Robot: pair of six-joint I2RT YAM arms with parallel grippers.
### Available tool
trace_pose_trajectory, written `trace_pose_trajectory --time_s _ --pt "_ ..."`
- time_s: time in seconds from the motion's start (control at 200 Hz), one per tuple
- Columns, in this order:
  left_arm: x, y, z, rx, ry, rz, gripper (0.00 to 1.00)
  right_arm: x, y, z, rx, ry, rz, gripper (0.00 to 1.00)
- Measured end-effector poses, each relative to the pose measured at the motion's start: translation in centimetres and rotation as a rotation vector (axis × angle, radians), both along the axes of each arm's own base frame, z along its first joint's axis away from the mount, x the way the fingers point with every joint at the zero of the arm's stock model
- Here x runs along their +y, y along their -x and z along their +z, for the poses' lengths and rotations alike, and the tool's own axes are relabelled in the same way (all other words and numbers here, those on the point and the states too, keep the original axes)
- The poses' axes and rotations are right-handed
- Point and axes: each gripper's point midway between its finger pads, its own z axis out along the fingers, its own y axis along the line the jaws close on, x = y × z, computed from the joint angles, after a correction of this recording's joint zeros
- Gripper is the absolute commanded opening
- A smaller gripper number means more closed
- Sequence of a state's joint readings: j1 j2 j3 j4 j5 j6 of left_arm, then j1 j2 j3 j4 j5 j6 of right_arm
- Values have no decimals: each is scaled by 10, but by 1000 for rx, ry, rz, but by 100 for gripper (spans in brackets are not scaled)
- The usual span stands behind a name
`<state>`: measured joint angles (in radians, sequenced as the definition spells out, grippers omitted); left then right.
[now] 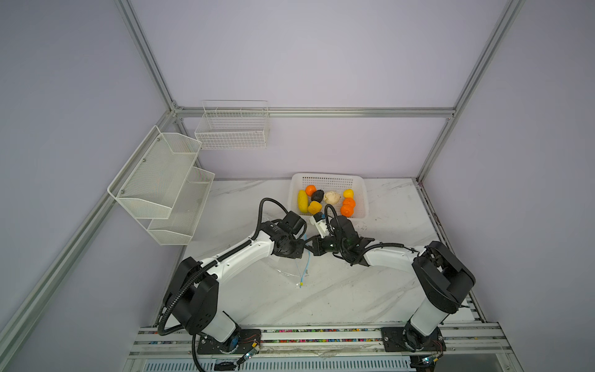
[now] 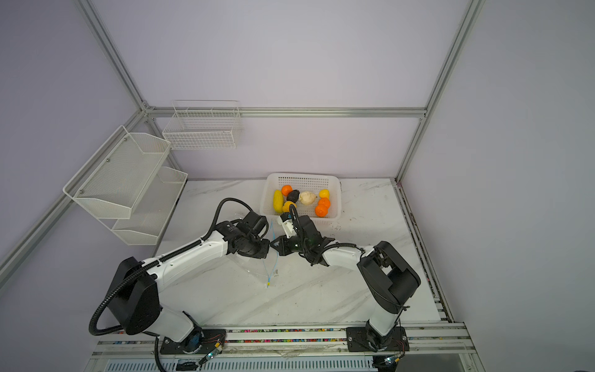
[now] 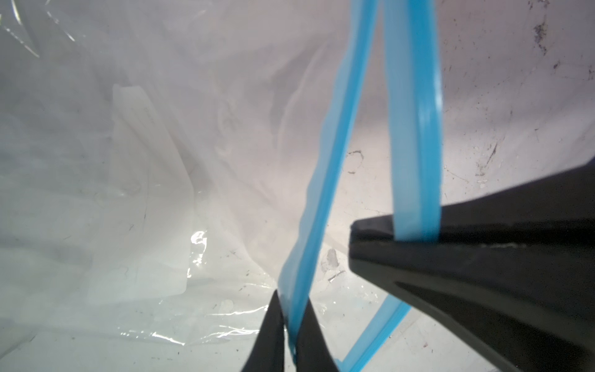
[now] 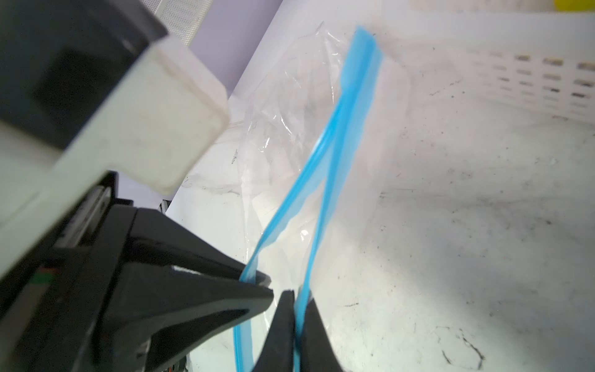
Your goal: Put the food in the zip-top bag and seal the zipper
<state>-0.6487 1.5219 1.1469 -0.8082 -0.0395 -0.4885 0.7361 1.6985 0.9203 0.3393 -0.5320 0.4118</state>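
The marble desk (image 1: 354, 290) carries a white basket (image 1: 328, 176) at the back and, just in front of it under both arms, the zip-top bag (image 3: 145, 193). The food (image 1: 347, 211) sits in the basket. The zipper (image 3: 415, 128) is parted: the left pincer (image 3: 291, 309) clamps one blue strip, the right pincer (image 4: 299, 306) the other.

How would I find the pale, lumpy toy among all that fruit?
Look to the back of the marble table, where a white perforated basket holds toy fruits. Near the basket's middle sits the cream lumpy ball, between a black lump and a small yellow round. It is the only pale piece; the others are orange, yellow or black.
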Motion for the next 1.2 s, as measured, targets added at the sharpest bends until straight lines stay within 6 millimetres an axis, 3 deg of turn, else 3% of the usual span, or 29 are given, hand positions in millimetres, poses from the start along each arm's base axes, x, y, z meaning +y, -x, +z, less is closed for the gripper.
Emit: trace_pose_trajectory --time_s 0.46,0.615,0.735,0.85,1.2 --pt "25 19 25 5 -63 19 0 4 -22 -4 -29 76 -42 9" --pt "17 15 56 -43 -5 25 0 6 -28 -12 -31 99 -50 9" --pt "5 15 70 -52 44 14 0 6 -29 -18 -24 116 -52 11" --pt "-2 19 70 -30 75 9 0 5 -29 -20 -23 124 -51 16" --pt "-15 14 53 21 94 7 0 4 -30 -21 -26 129 -56 48"
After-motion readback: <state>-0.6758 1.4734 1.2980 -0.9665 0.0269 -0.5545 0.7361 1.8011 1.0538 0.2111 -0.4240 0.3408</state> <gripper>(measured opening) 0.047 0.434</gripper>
